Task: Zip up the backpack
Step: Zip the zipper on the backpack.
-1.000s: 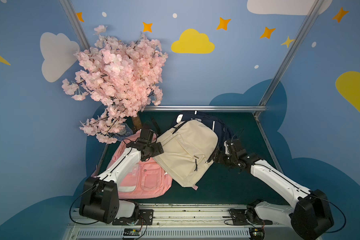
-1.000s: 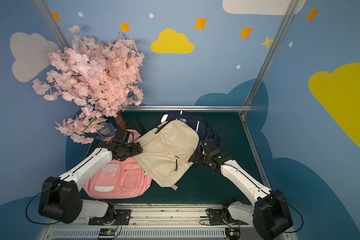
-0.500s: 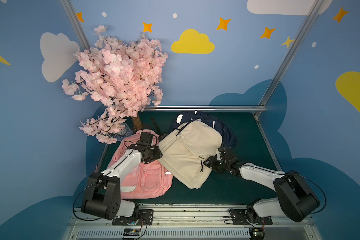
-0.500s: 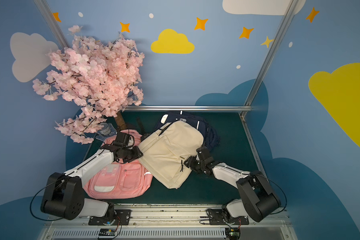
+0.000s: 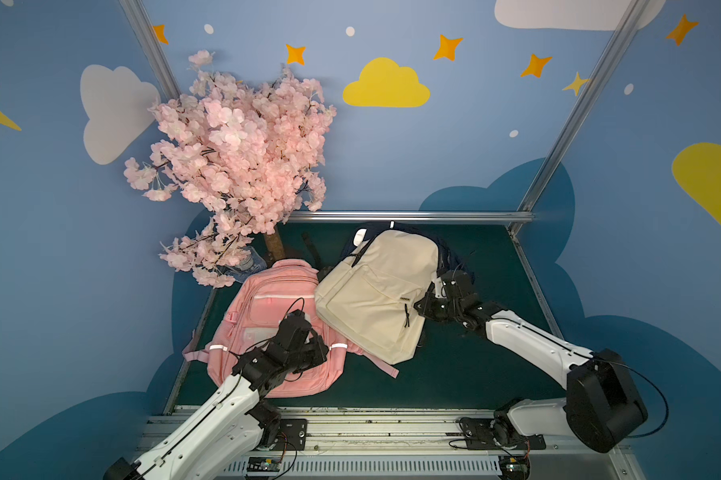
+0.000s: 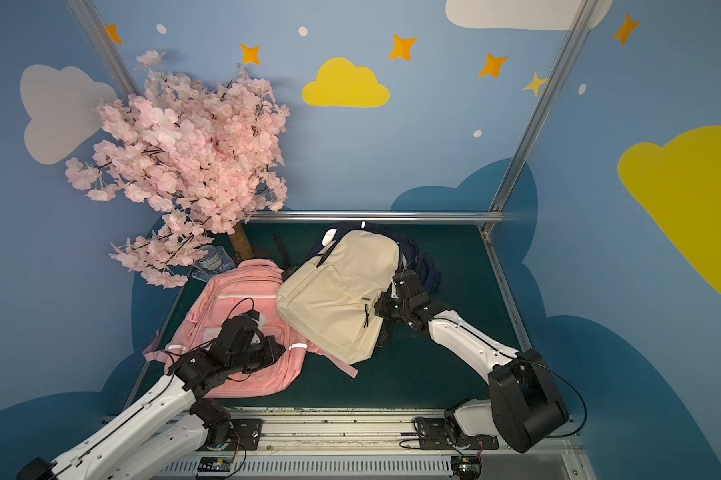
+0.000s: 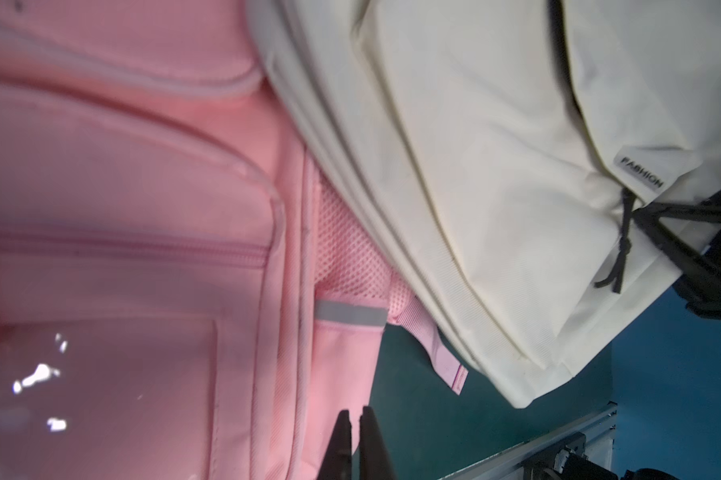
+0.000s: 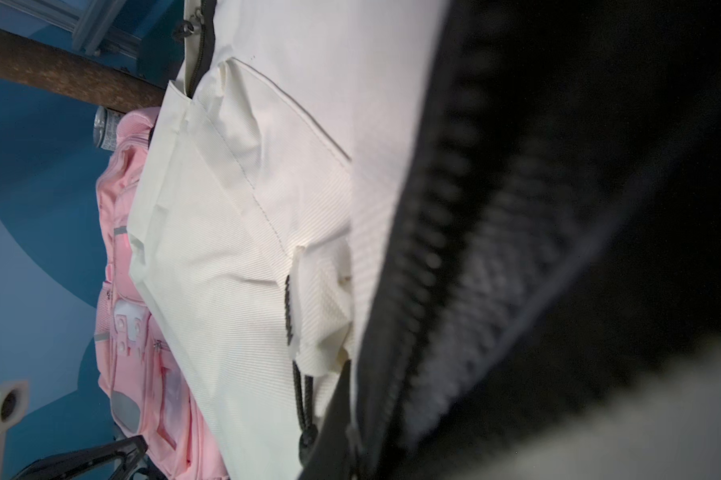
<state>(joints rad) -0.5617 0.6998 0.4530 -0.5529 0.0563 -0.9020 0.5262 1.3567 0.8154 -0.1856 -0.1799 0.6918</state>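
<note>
A cream backpack [image 5: 375, 299] [image 6: 338, 295] lies tilted on the green table, its lower left corner on a pink backpack [image 5: 267, 307] [image 6: 230, 299]. Its black zipper pull cord [image 5: 407, 316] [image 8: 300, 395] hangs by a grey label. My right gripper [image 5: 419, 305] [image 6: 377, 307] [image 8: 346, 399] is shut, tips against the cream backpack's right side beside that cord. A sliver of pale cloth shows at its fingers; I cannot tell if it is pinched. My left gripper [image 5: 323, 347] [image 6: 282, 349] [image 7: 356, 411] is shut on nothing, hovering over the pink backpack's lower right edge.
A navy backpack [image 5: 454, 253] lies under the cream one at the back right. A pink blossom tree [image 5: 234, 158] with a brown trunk [image 5: 273, 245] stands at the back left, a water bottle [image 5: 246, 262] beside it. Metal rails [image 5: 392, 216] border the table.
Both grippers went from open to shut. The left arm drew back from the cream backpack's left edge toward the front, over the pink backpack. The right gripper stayed at the cream backpack's right side.
</note>
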